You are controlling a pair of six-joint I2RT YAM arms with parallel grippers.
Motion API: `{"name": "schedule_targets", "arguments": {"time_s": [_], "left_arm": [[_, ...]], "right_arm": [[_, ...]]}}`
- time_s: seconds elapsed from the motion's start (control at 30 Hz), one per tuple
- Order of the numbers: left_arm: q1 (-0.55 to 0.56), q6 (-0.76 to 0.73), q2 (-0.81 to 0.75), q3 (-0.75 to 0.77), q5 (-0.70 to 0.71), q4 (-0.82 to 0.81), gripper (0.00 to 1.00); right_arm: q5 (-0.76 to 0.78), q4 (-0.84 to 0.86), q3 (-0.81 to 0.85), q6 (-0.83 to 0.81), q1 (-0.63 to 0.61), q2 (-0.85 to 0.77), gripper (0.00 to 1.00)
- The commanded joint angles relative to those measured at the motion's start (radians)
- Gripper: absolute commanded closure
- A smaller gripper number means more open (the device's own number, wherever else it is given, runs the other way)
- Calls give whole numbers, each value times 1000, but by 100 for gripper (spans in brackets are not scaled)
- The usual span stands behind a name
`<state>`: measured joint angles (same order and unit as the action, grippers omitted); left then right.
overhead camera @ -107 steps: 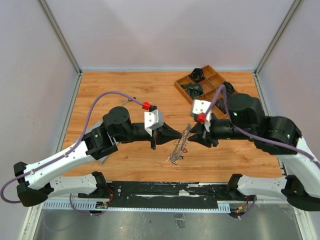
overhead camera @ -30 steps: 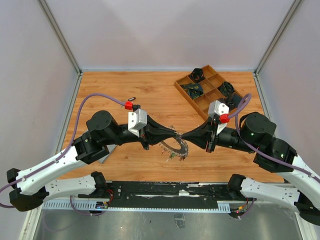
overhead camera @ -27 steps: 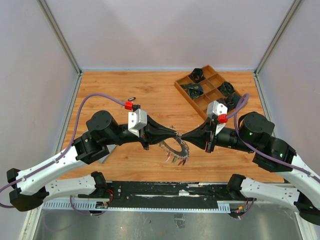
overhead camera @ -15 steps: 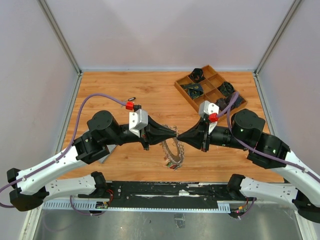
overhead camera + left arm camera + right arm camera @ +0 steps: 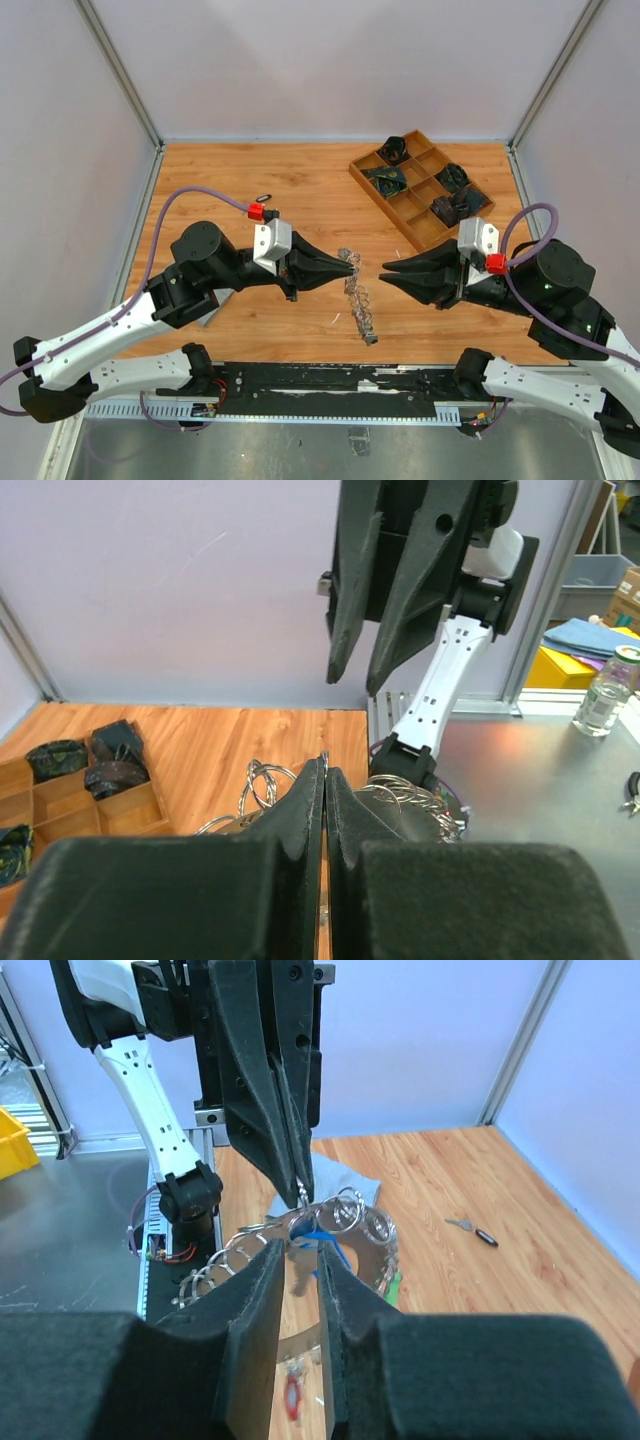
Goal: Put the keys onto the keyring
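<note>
Looking partway done: the keyring (image 5: 358, 300) dangles mid-frame, crowded with keys, with the left gripper (image 5: 352, 260) clamped tight on its top. The right gripper (image 5: 384, 272) sits just right of it, jaws slightly apart and empty. One loose key (image 5: 263, 198) at upper left isn't threaded yet.

– Table (image 5: 220, 170), centre: what is entered?
– The keyring (image 5: 358, 296), hung from the tip of the left gripper (image 5: 353, 260). The right gripper (image 5: 383, 272) is set just right of it, apart.
– Far side?
– A compartment tray (image 5: 408, 207) is listed far right; one loose key (image 5: 264, 198) lies far left, behind the left arm.
</note>
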<state>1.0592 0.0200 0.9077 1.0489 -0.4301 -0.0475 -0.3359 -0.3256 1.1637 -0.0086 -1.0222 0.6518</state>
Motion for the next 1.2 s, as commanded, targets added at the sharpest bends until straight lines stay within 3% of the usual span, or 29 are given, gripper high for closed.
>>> {"name": "schedule_targets", "arguments": {"time_s": [0.0, 0.27, 1.17], "left_arm": [[8, 21, -8, 14, -47, -98, 99], [8, 28, 0, 13, -70, -107, 99], [8, 26, 10, 11, -103, -96, 99]], "right_arm": [[-78, 85, -24, -56, -16, 25, 79], [-161, 88, -3, -77, -16, 70, 89], [-160, 105, 2, -68, -16, 107, 81]]}}
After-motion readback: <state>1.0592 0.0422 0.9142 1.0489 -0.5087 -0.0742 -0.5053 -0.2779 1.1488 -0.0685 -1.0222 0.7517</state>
